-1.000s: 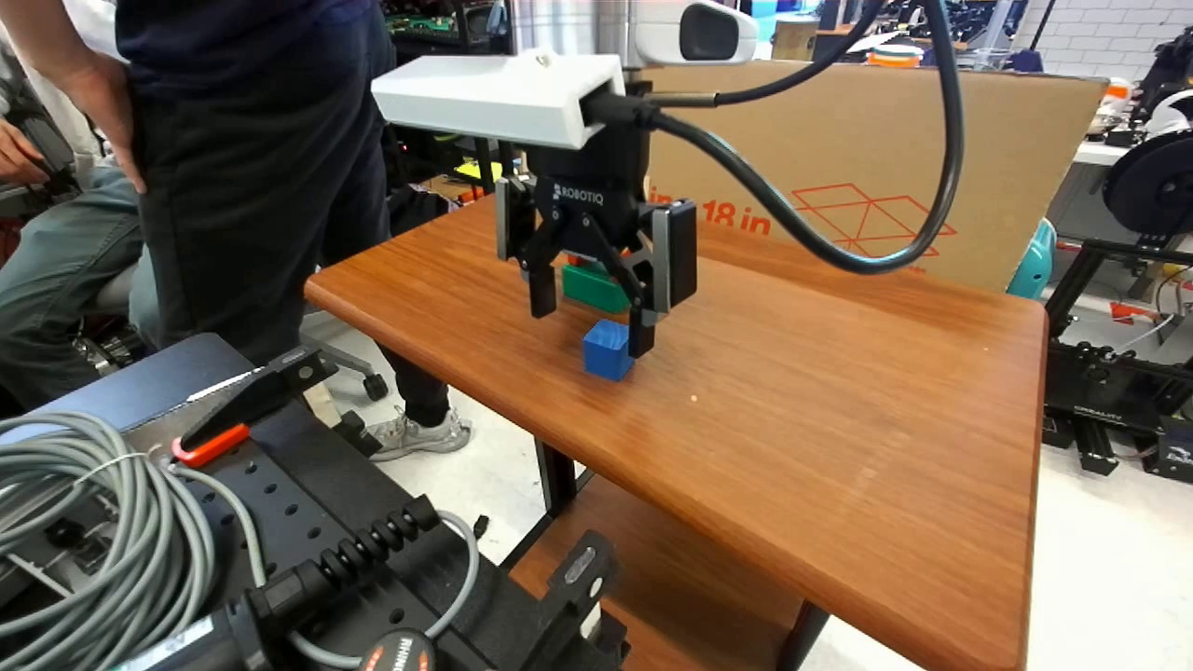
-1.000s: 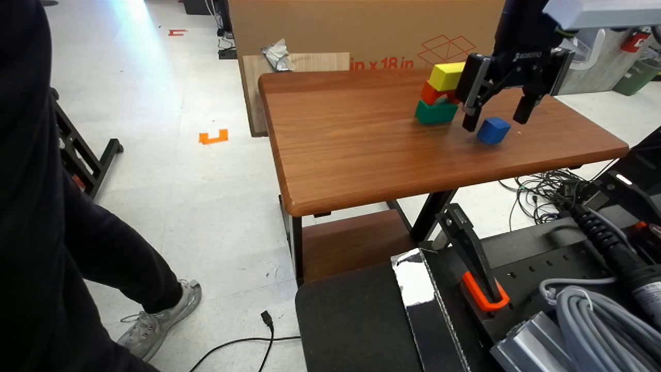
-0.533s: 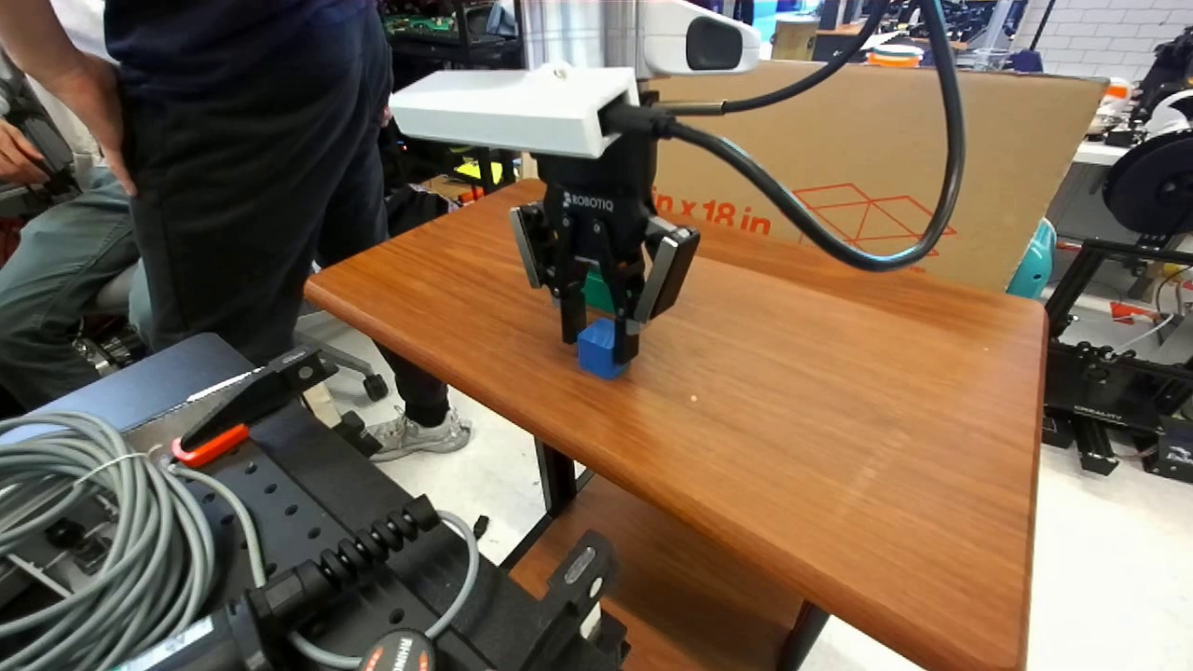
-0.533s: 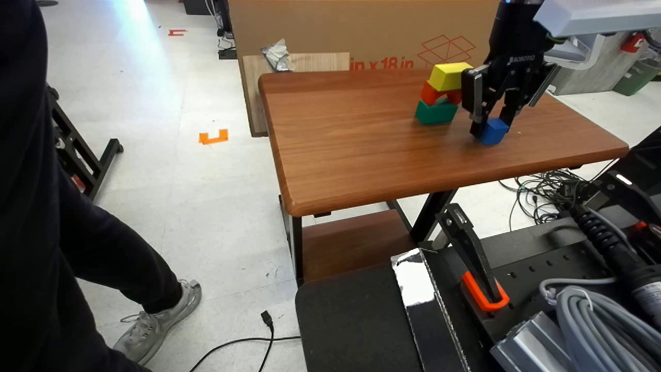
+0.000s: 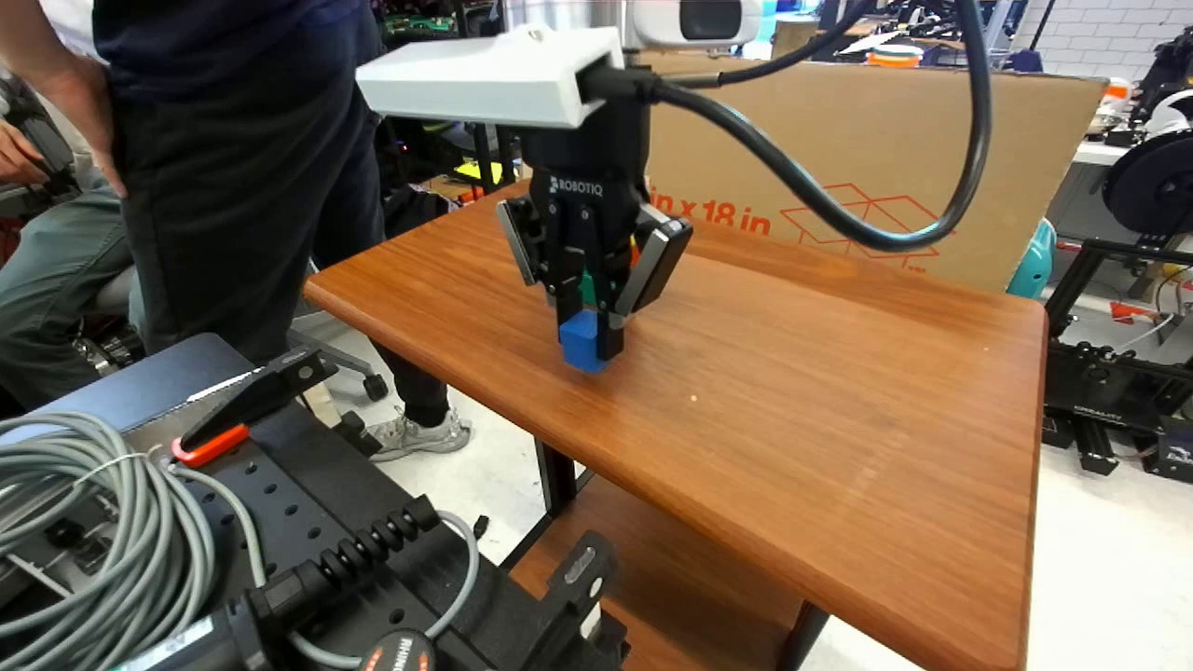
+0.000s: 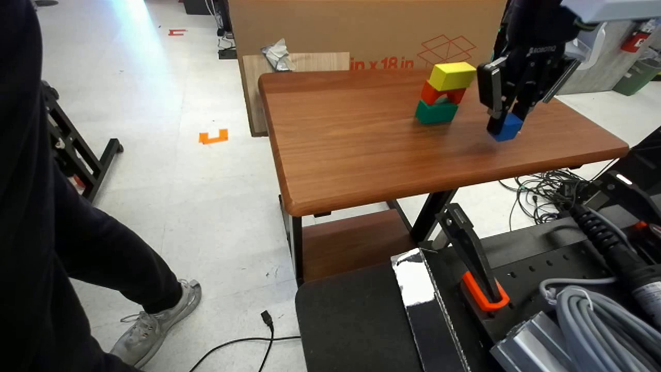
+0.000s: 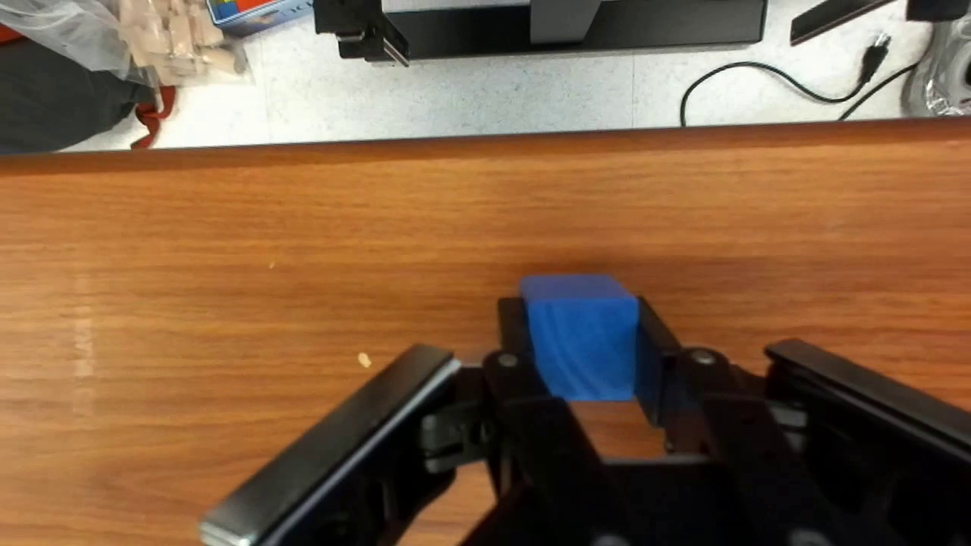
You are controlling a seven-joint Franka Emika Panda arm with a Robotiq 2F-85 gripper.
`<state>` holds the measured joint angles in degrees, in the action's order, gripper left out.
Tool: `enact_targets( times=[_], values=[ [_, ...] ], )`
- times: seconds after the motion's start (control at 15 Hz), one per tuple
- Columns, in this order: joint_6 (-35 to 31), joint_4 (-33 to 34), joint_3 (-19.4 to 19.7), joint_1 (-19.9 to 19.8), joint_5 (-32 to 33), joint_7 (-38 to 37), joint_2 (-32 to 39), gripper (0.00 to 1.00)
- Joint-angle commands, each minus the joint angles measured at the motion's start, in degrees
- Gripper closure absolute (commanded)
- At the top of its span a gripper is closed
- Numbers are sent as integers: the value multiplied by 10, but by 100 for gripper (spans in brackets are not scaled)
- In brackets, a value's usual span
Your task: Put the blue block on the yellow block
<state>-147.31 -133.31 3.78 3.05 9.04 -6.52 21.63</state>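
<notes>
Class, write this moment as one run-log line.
gripper: closed on blue block | yellow block: atop red block, green block beneath | blue-on-yellow placement: not yet done

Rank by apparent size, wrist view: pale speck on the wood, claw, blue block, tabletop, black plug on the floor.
1. tabletop, running past the frame
2. claw, partly cut off
3. blue block
4. black plug
5. pale speck
Apparent size only: the claw is nearest the viewpoint, the plug farthest.
</notes>
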Motion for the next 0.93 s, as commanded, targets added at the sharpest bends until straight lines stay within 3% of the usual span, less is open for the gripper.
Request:
enact_targets(
  times=[0.0, 0.33, 0.87],
  values=[
    [18, -76, -12, -15, -28, 20, -111, 91],
    [64, -57, -7, -21, -57, -15, -171, 91],
    [84, 30, -25, -13, -69, -68, -151, 91]
  ],
)
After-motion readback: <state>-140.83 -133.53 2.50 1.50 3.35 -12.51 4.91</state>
